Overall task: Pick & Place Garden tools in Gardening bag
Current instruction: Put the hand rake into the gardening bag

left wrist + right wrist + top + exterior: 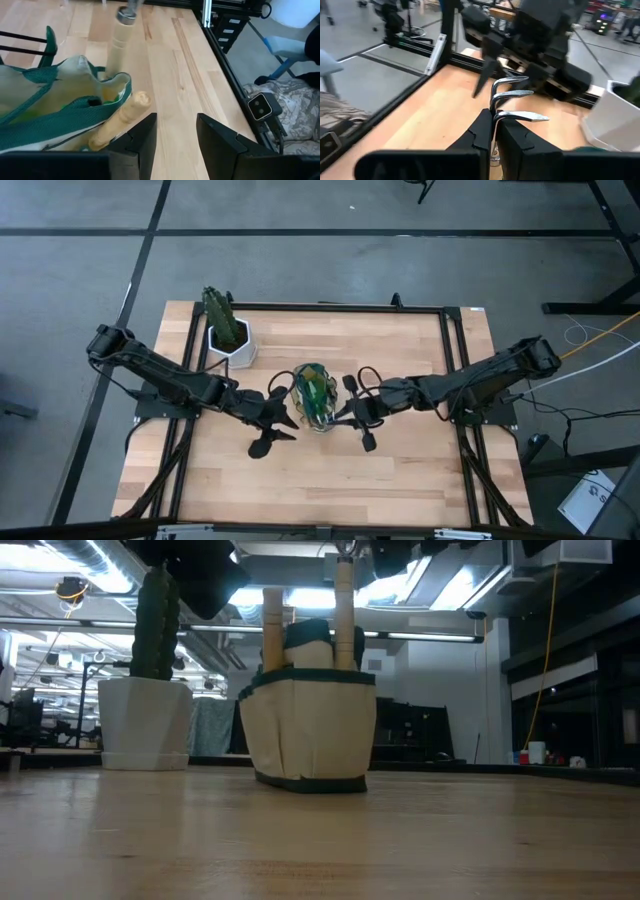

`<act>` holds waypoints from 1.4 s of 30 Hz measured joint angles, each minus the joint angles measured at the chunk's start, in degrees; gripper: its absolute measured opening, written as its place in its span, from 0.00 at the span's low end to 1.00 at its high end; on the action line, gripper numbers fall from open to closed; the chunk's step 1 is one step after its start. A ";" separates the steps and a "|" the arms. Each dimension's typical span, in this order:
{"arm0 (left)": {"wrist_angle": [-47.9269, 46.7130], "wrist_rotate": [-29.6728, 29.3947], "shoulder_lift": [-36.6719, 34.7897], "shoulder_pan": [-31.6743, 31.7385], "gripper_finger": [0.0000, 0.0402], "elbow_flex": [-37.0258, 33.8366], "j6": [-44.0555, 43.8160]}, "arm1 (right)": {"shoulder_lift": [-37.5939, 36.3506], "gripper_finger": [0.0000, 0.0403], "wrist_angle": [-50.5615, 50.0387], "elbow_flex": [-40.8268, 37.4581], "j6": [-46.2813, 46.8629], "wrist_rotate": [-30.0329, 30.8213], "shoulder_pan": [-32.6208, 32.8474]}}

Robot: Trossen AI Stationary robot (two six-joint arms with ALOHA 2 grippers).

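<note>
low view: two wooden handles (343,615) stand in gardening bag (310,725).

Tan gardening bag (308,725) upright mid-table, 2 wooden tool handles (343,615) protruding

You've got one gardening bag (314,395) mid-table, two wooden handles (343,615) sticking up out of it, one claw rake (512,100) with three tines above it, one potted cactus (226,330) just beside it, two grippers flanking it.
</note>
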 joint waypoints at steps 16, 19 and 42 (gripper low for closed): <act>0.00 0.00 0.00 0.00 0.32 0.00 -0.01 | -0.27 0.06 -3.64 0.00 3.02 0.49 -0.77; 0.00 0.01 0.00 0.00 0.33 0.00 -0.01 | -0.27 0.06 -4.83 0.00 3.02 0.47 -0.77; 0.00 0.44 0.00 0.00 0.32 0.00 0.47 | 4.76 0.06 -3.94 0.00 6.41 3.46 -0.77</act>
